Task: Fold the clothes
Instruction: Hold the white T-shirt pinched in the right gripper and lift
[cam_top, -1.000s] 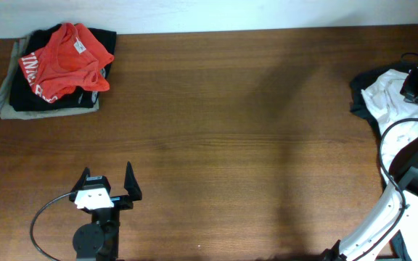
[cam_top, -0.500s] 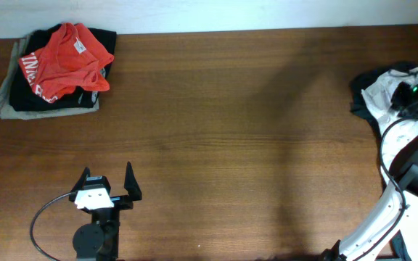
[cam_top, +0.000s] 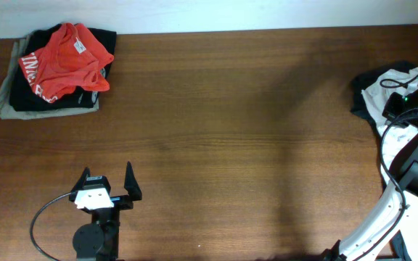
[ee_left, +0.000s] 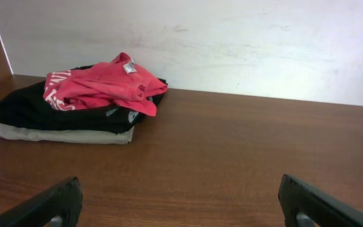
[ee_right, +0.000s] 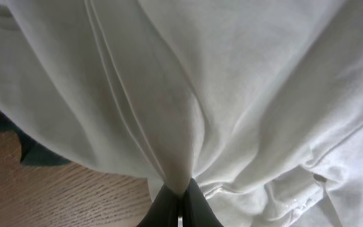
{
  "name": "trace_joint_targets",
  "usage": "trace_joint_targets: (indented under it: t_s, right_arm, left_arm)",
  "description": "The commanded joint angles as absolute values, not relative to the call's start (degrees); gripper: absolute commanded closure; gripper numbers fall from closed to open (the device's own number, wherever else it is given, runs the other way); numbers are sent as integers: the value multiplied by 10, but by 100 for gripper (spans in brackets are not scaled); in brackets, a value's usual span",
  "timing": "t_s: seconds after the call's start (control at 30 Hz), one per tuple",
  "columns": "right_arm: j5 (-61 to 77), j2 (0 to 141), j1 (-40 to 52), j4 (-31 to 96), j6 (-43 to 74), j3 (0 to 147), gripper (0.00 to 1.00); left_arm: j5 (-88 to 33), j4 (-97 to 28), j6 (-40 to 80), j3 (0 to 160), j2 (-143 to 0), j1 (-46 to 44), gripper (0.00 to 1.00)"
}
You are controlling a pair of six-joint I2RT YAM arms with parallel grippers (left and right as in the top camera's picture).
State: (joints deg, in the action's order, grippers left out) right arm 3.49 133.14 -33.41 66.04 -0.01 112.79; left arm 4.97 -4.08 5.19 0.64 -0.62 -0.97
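- I am looking at a brown tabletop (cam_top: 231,130);
- my right end effector (ee_right: 180,211) is clamping the white T-shirt (ee_right: 232,75);
- my left end effector (cam_top: 108,181) is resting wide apart.

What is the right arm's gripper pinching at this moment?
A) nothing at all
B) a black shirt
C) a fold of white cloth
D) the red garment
C: in the right wrist view, the right gripper is shut on a pinched-up ridge of the white T-shirt, while the red garment lies far away from it.
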Motion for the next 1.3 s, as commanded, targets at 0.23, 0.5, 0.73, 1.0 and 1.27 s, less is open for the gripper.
trace_joint_targets:
  t_s: [0.23, 0.5, 0.73, 1.0, 1.27]
  right_arm:
    - [49, 1318, -334, 729, 5, 1230, 91]
    - [85, 1318, -334, 733, 5, 1230, 96]
    - [84, 1317, -334, 731, 4, 1231, 91]
    - [53, 1317, -334, 720, 4, 1231, 85]
    - [53, 1317, -334, 716, 4, 1231, 96]
  left_arm:
    - [54, -43, 43, 5, -4, -7, 1]
    - [54, -43, 42, 5, -3, -7, 1]
    - [54, -43, 43, 5, -3, -7, 1]
    - [54, -43, 42, 5, -4, -7, 1]
    - [54, -43, 43, 5, -4, -7, 1]
